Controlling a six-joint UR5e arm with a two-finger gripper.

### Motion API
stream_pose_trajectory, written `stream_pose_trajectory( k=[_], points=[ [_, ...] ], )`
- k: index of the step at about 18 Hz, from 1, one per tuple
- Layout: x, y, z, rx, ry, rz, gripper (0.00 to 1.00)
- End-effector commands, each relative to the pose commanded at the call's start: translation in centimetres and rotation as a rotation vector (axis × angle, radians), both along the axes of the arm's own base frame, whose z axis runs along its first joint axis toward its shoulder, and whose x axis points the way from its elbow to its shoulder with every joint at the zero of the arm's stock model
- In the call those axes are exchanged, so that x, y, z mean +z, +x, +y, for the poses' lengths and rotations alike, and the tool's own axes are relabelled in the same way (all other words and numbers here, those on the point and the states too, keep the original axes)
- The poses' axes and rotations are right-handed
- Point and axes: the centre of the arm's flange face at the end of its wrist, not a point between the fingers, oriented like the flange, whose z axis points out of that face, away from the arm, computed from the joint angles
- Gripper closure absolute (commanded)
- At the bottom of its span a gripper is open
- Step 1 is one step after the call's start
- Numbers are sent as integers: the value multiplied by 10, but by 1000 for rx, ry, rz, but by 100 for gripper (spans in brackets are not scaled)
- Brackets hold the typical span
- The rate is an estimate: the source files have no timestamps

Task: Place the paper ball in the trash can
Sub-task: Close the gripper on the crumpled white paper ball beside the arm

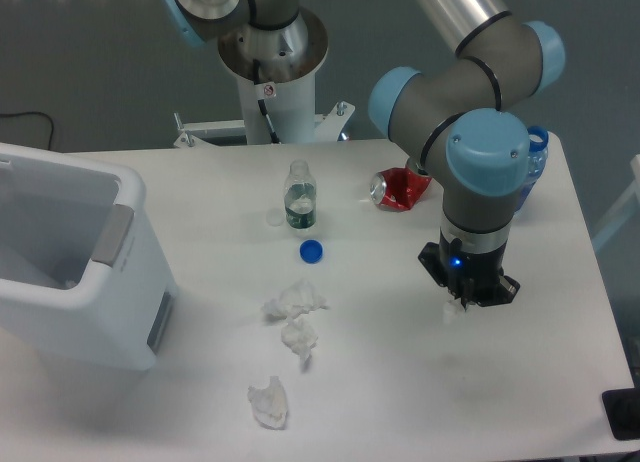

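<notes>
While the gripper (465, 300) sits raised above the table (400, 382), a white scrap shows at its fingers; whether they grip it, cannot tell. Paper wads (295, 300) lie mid-table. Trash can (70, 272) far left: transfer pending.

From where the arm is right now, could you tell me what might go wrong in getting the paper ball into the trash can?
1. The gripper sits raised above the table at the right, with a small white scrap at its fingers; the fingers are mostly hidden, so a secure grasp cannot be confirmed.
2. The trash can stands at the far left, so a low carry could hit the clear bottle or blue cap.
3. Three paper wads lie loose mid-table and could be brushed aside.
</notes>
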Motion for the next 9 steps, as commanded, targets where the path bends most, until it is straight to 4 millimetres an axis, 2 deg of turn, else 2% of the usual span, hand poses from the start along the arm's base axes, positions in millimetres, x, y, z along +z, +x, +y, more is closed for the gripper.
stream_pose_trajectory(
  k=[3,7,9],
  points=[
    [3,1,2,0,2,6,96],
    [13,10,17,-17,18,23,96],
    [15,26,33,-49,27,23,97]
  ],
)
